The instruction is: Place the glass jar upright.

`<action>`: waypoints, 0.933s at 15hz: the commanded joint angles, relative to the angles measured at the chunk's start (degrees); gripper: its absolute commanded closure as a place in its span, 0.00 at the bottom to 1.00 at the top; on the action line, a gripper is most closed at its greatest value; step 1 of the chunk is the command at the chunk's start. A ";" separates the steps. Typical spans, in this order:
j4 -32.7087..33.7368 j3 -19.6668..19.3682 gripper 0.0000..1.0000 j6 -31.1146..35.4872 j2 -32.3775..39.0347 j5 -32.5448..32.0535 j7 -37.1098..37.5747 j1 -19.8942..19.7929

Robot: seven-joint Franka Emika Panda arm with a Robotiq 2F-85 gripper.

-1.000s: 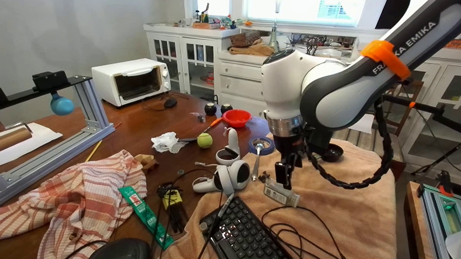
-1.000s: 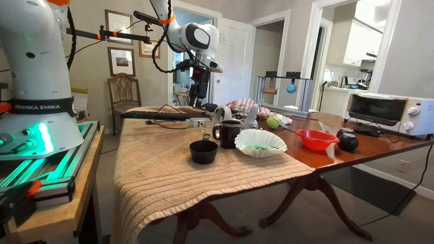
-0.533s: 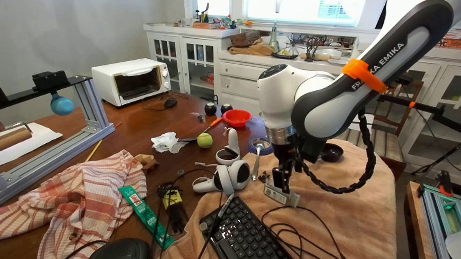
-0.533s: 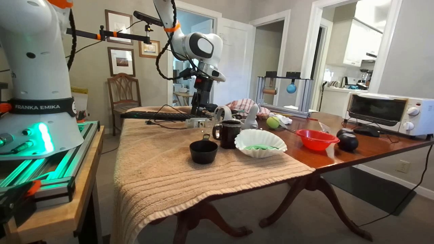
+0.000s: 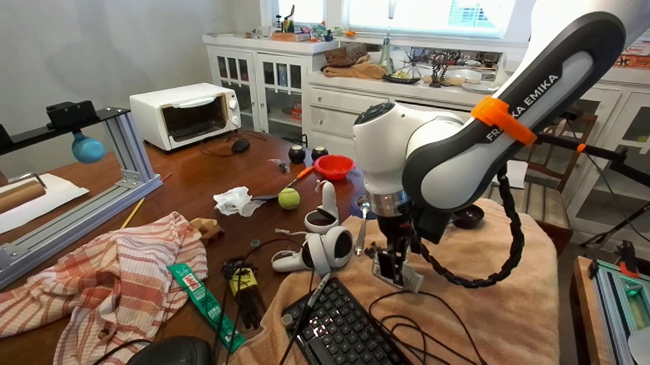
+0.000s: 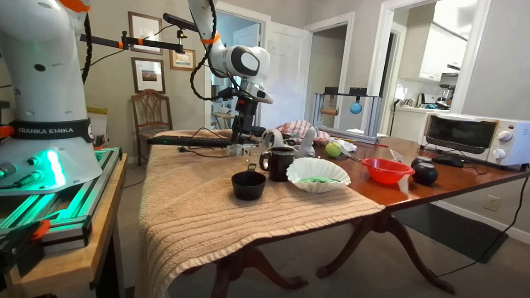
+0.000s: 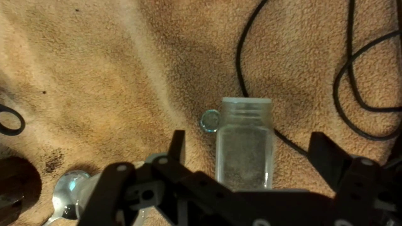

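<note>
The clear glass jar (image 7: 245, 153) lies on its side on the tan towel (image 7: 125, 100), its threaded mouth toward the top of the wrist view. It also shows in both exterior views, partly behind my gripper in an exterior view (image 5: 412, 280) and low on the towel (image 6: 244, 150). My gripper (image 7: 248, 141) is open, one finger on each side of the jar with a gap to each side. The gripper body hides the jar's base in the wrist view. In the exterior views the gripper (image 5: 393, 266) points down at the jar (image 6: 237, 142).
A small clear disc (image 7: 210, 120) lies beside the jar's neck. A black cable (image 7: 241, 56) runs under or behind it. A spoon (image 7: 67, 188) and a black mug (image 6: 279, 163) are close. A black keyboard (image 5: 352, 335) and white controllers (image 5: 328, 247) lie near.
The arm has come down, and my gripper has moved lower and slightly left in an exterior view, now reaching the jar's height. The jar has not visibly moved.
</note>
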 commanded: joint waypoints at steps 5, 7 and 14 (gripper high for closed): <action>-0.40 -0.34 0.00 1.51 2.05 3.61 -0.70 0.06; -0.70 -0.40 0.00 1.60 2.11 4.25 -0.47 0.03; -2.19 -0.66 0.00 2.82 1.73 6.04 -0.65 -0.20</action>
